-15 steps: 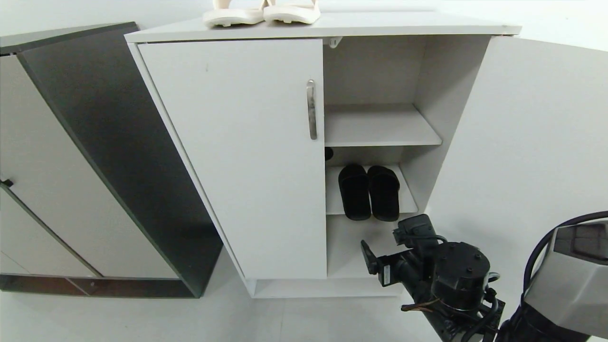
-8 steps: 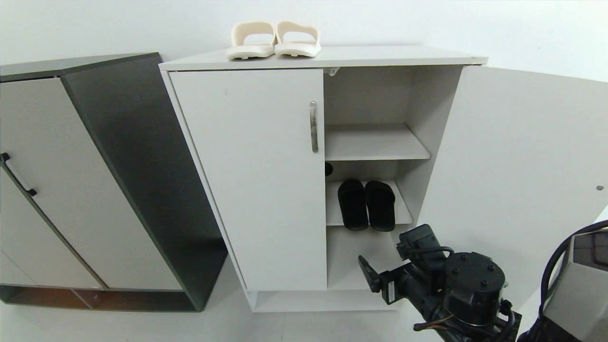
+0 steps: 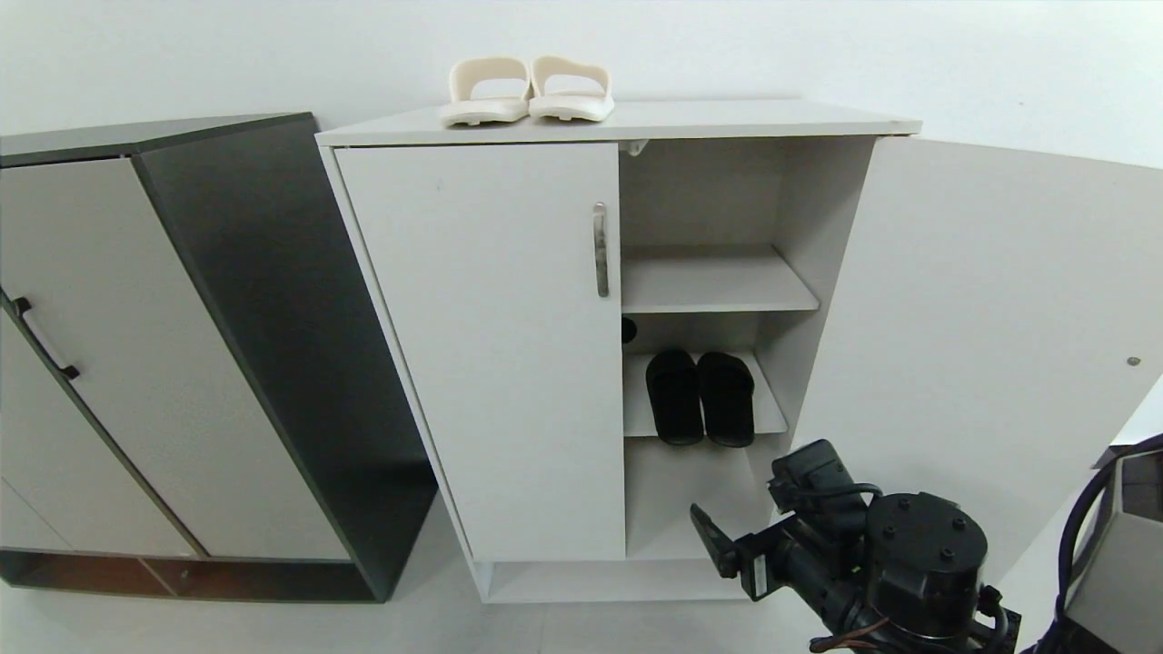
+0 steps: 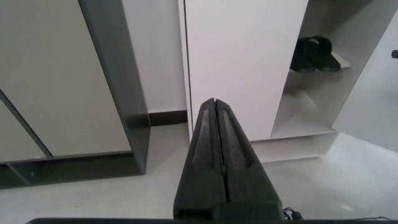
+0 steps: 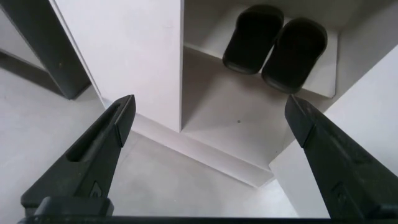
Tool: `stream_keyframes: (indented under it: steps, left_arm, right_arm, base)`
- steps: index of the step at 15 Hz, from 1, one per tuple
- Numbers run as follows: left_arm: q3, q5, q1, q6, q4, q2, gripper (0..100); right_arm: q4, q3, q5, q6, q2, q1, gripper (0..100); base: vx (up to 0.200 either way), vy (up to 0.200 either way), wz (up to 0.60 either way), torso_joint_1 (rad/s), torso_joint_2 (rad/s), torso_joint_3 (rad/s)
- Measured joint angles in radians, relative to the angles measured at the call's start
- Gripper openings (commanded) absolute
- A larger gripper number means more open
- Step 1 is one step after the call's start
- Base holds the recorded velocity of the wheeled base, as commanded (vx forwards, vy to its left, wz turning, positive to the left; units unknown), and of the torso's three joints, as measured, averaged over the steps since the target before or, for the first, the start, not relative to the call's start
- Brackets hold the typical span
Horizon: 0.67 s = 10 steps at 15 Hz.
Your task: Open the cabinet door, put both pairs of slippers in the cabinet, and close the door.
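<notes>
right gripper (image 5: 209, 107) spread wide, low in front of the cabinet (image 3: 627, 118) opening; left gripper (image 4: 214, 104) pressed closed, holding nothing. black slippers (image 3: 700, 397) on middle shelf, cream slippers (image 3: 529, 89) on cabinet top, right door (image 3: 981, 318) swung open

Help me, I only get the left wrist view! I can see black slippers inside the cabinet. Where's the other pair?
Observer: The cream slippers sit side by side on top of the white cabinet, above its shut left door.
Operator: Is my other end effector holding something?
Observer: No. The right end effector is open and holds nothing. It is low down, in front of the cabinet's open side, below the shelf with the black slippers.
Operator: Does the shut door have a handle?
Observer: Yes, an upright metal handle on the edge next to the open side.
</notes>
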Motion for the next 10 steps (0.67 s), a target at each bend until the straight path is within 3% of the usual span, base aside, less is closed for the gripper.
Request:
stream_keyframes:
  steps: [10]
  left_arm:
    - [0.0, 0.002, 0.0, -0.006, -0.001, 0.0, 0]
  right_arm:
    - [-0.008, 0.014, 0.023, 0.004, -0.001, -0.012, 100]
  base:
    - [0.0, 0.2, 0.0, 0.004, 0.0, 0.002]
